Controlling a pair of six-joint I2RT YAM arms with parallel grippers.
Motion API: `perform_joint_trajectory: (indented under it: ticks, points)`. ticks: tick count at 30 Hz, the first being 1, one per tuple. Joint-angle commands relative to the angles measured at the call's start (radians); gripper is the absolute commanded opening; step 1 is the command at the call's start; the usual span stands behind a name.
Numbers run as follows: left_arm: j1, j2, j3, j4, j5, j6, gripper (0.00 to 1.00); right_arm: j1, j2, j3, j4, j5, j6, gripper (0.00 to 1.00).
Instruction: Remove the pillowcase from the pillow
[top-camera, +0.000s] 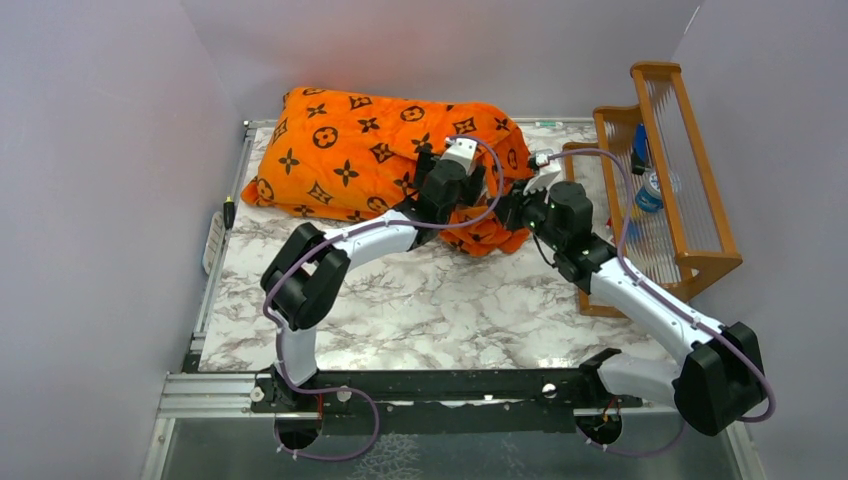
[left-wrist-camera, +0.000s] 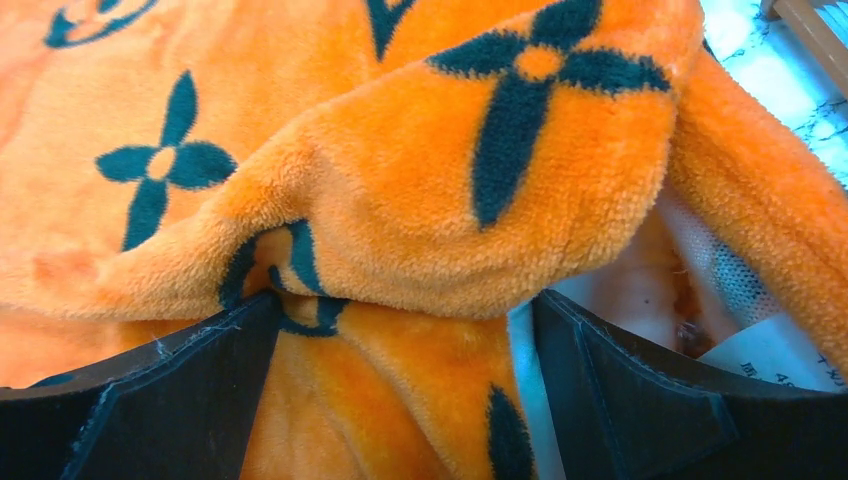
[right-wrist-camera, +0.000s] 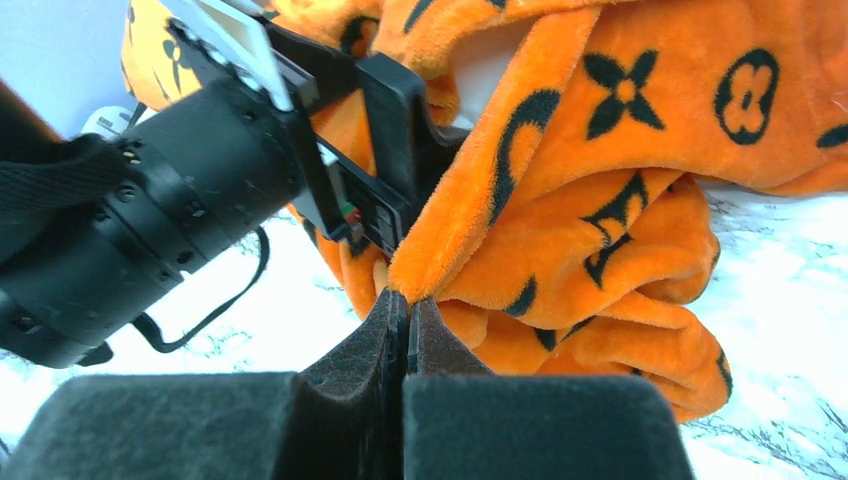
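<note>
R jaws: the right gripper (right-wrist-camera: 408, 305) is pressing its pads together on the hem of the bright orange plush pillowcase w/ black flower & monogram print (right-wrist-camera: 620, 200). The cloth edge is running straight into the tips, so it reads as pinched.
Why R grip: prob. pinning the lip of the open end so the mouth is staying lifted & reachable for the other arm.
L jaws: the left gripper (left-wrist-camera: 400, 330) is standing spread wide, clamping nothing. A thick fold of the case is bulging betw. the jaws.
Why L pose: looks like it's lining up to close on that fold, just beside the R tips.
Right of L jaws: pale inner side & a white printed tag (left-wrist-camera: 780, 360) are showing, so the opening is sitting here.
Pillow: the plump white stuffed pillow (right-wrist-camera: 490, 70) is nearly all hidden inside. A small white patch above the R jaws is poss. it, can't confirm.
Beyond both jaws: the stuffed bulk is lying toward the far-left of the grey-veined marble tabletop (top-camera: 450, 300).
Stage: early, case not yet off.
Risk: plush slipping out of the thin R pinch when pulling starts.
</note>
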Motion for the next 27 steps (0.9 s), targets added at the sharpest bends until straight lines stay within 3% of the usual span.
perform_joint_trajectory:
  ticks: [1,8,9,10,15,19,21,22,23,26,27]
  points:
    - [0.037,-0.106,-0.023,0.004,-0.096,0.07,0.99,0.006,-0.043,-0.019,-0.001,0.067,0.028,0.01]
    - [0.15,-0.234,-0.139,-0.006,-0.077,0.052,0.98,0.005,-0.022,-0.048,0.009,0.126,0.05,0.01]
    - [0.171,-0.247,-0.157,-0.01,-0.054,0.042,0.95,0.005,-0.012,-0.053,0.011,0.139,0.056,0.01]
    - [0.191,-0.259,-0.173,-0.015,-0.035,0.033,0.91,0.005,0.0,-0.058,0.012,0.154,0.061,0.01]
    - [0.234,-0.283,-0.213,-0.05,0.055,0.031,0.52,0.005,0.083,-0.069,0.01,0.18,0.092,0.01]
    - [0.235,-0.304,-0.229,-0.048,0.229,-0.011,0.27,0.005,0.132,-0.054,0.013,0.135,0.079,0.01]
    - [0.235,-0.312,-0.236,-0.04,0.32,-0.044,0.1,0.005,0.146,-0.037,0.017,0.073,0.056,0.17]
    - [0.233,-0.314,-0.24,-0.037,0.363,-0.066,0.01,0.007,0.15,-0.023,0.012,0.045,0.048,0.33]
    - [0.233,-0.321,-0.25,-0.023,0.39,-0.09,0.0,0.01,0.15,-0.009,0.011,0.02,0.033,0.54]
    - [0.225,-0.336,-0.278,0.015,0.447,-0.136,0.0,0.048,0.115,0.027,0.01,0.034,-0.006,0.97]
    - [0.216,-0.338,-0.281,0.022,0.449,-0.139,0.0,0.061,0.097,0.035,0.021,0.042,-0.014,1.0]
